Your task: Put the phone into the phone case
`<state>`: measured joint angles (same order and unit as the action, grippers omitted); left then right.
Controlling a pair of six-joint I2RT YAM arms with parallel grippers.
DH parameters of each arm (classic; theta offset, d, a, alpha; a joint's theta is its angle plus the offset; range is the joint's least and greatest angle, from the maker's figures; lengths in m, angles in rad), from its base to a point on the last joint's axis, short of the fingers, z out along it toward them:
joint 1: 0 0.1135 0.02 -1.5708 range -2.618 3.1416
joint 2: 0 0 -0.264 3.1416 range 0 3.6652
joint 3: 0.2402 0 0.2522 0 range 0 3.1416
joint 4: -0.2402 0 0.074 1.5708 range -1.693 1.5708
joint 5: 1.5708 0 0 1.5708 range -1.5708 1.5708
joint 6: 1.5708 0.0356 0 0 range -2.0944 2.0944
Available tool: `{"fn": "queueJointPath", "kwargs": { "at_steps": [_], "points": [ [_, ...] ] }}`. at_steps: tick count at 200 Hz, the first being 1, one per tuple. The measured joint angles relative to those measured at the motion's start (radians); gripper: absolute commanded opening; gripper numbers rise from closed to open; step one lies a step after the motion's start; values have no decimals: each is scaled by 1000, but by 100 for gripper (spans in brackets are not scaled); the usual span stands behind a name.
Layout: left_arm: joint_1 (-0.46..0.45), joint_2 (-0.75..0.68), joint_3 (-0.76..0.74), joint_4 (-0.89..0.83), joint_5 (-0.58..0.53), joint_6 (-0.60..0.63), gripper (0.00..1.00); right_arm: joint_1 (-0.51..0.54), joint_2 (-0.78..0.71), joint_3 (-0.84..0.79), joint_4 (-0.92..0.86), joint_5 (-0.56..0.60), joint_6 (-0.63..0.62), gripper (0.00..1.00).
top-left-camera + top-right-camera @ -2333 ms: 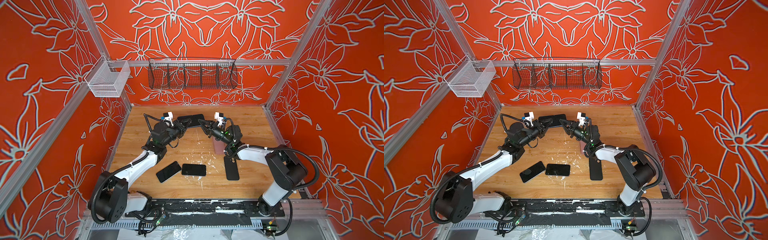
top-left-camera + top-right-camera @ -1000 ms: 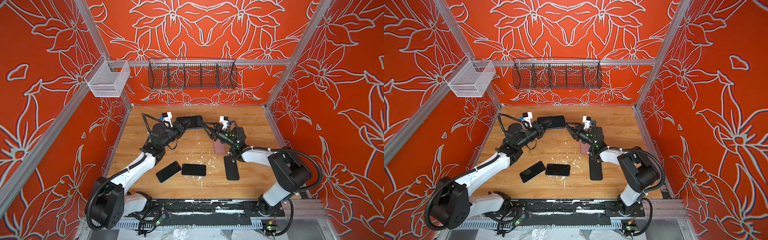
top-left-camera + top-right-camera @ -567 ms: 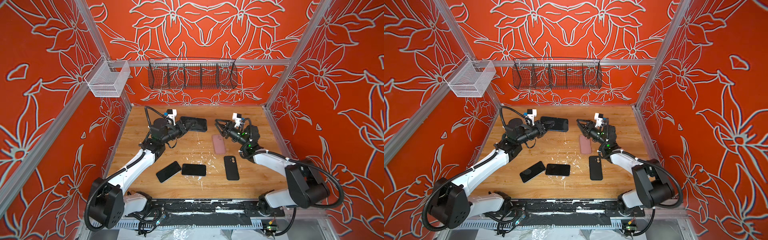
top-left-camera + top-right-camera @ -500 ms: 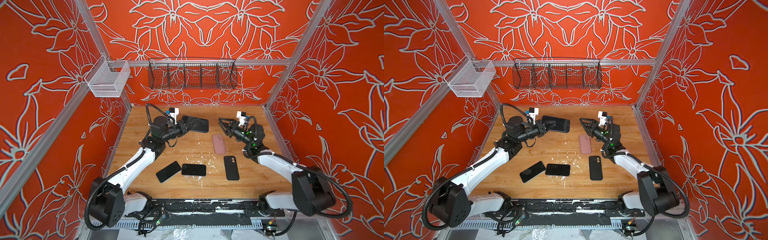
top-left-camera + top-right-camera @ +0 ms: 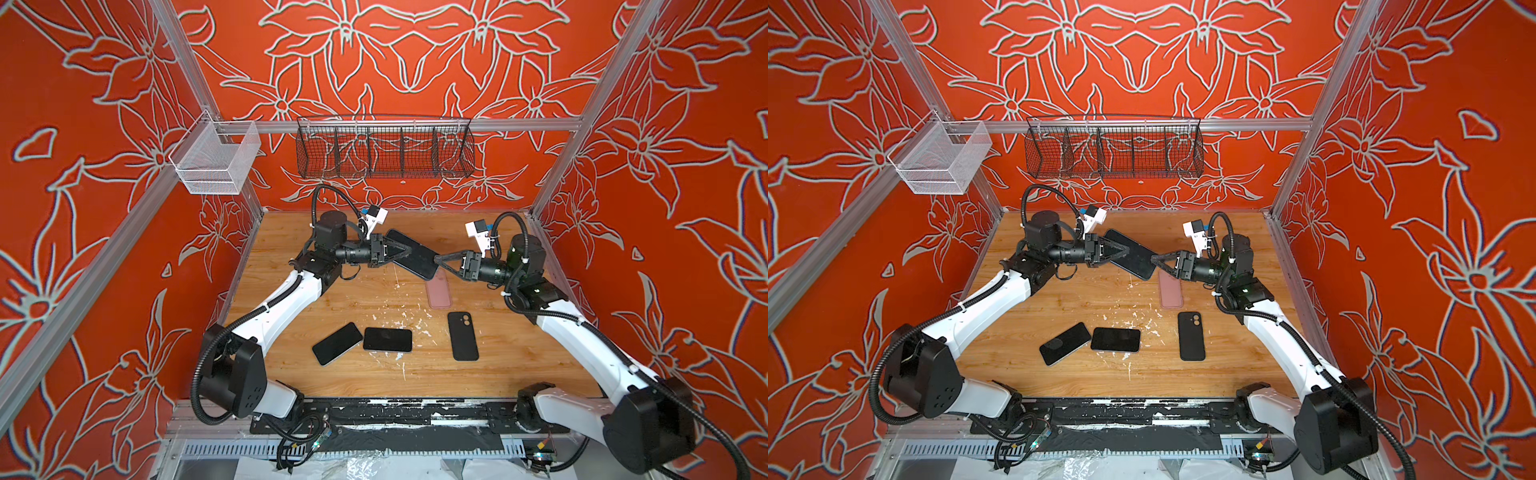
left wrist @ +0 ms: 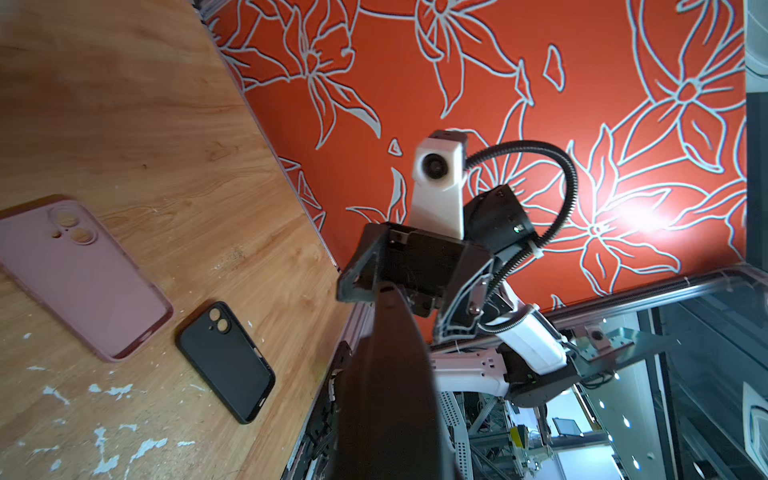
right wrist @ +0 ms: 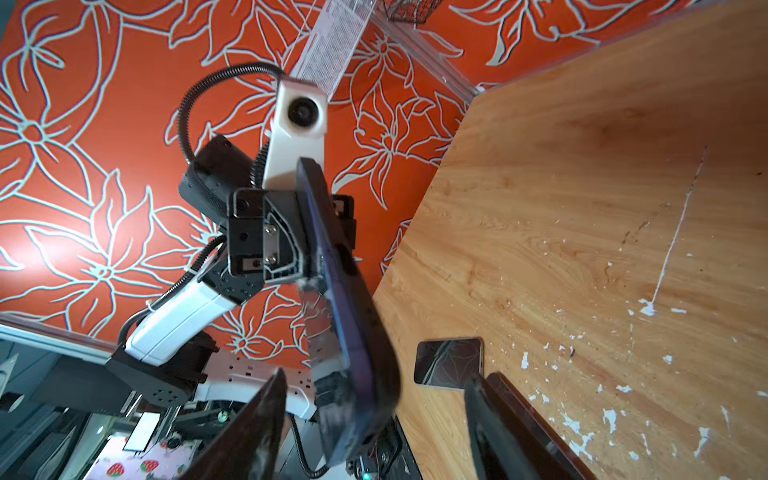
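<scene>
Above the table [image 5: 519,365], left gripper [image 5: 405,250] clamps the phone [image 5: 419,262] aloft. Right gripper [image 5: 438,259] gapes at its free end; best closed squarely.

In both top views the left gripper [image 5: 406,250] covers one end of the phone [image 5: 417,261], and the far end of the pink case [image 5: 439,295] is hidden under the phone and the right gripper [image 5: 437,258]. In the left wrist view we see one dark blur, cut off by the picture's edge; we cannot tell phone from gripper there. In the right wrist view the right fingers [image 7: 253,432] are blurred and cut off, and one hides part of a second phone [image 7: 446,360].
</scene>
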<state>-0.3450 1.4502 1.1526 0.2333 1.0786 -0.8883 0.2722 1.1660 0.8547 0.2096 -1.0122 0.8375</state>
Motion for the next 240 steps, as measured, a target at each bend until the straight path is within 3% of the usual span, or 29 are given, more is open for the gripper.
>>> {"fn": "queueJointPath", "kwargs": {
  "at_steps": [52, 123, 157, 210, 240],
  "points": [
    [4, 53, -3, 116, 51, -108, 0, 0, 74, -25, 190, -89, 93, 51],
    [4, 56, -3, 135, 69, -122, 0, -11, 174, -33, 590, -153, 343, 29],
    [6, 56, -3, 135, 71, -122, 0, -16, 186, -33, 634, -171, 379, 25],
    [10, 81, -3, 196, 86, -137, 0, -18, 187, -29, 630, -185, 412, 0],
    [11, 113, -3, 246, 86, -192, 25, -23, 186, -27, 568, -164, 375, 0]
  ]
}}
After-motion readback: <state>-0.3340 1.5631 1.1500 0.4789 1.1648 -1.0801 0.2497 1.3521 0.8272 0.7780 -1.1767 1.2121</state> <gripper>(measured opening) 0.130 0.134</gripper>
